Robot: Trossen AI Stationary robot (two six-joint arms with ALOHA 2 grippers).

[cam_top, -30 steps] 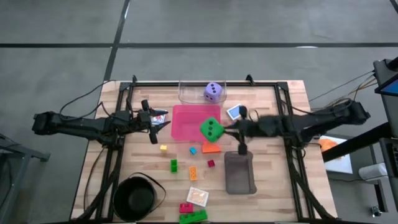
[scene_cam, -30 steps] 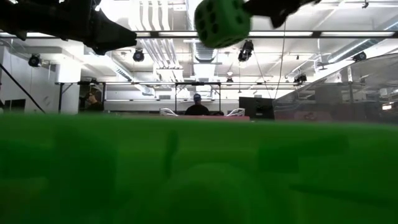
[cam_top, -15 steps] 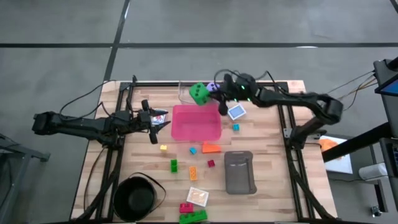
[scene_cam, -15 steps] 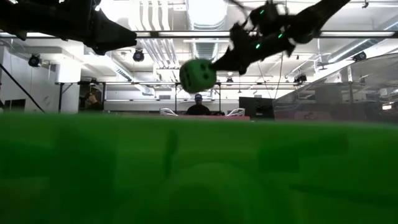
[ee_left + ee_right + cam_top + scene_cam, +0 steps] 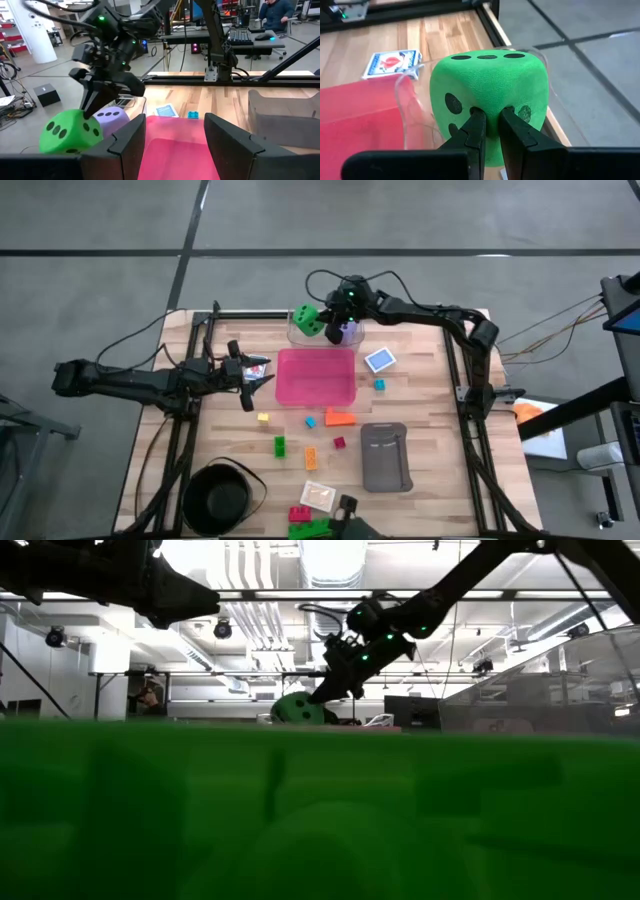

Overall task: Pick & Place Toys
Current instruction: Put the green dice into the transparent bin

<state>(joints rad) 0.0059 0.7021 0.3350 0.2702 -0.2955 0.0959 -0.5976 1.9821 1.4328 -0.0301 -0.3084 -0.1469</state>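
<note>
One green die (image 5: 306,321) hangs pinched at a corner between the closed fingers of the right gripper (image 5: 326,326), over the clear tray (image 5: 295,333) at the far edge of the table (image 5: 430,430); the right wrist view shows both dark fingers (image 5: 476,131) biting into the foam. Beside it in that clear tray lies the purple die (image 5: 111,118), partly hidden under the arm from above. Just in front sits the pink tray (image 5: 316,376), with nothing in it. A blue card (image 5: 379,361) lies just right of the pink tray, and small bricks are scattered on the wood nearer the front. The grey tray (image 5: 385,457) and the black bowl (image 5: 219,498) both hold nothing. The left gripper (image 5: 252,381) waits at the pink tray's left side, fingers parted about halfway, gripping nothing.
</note>
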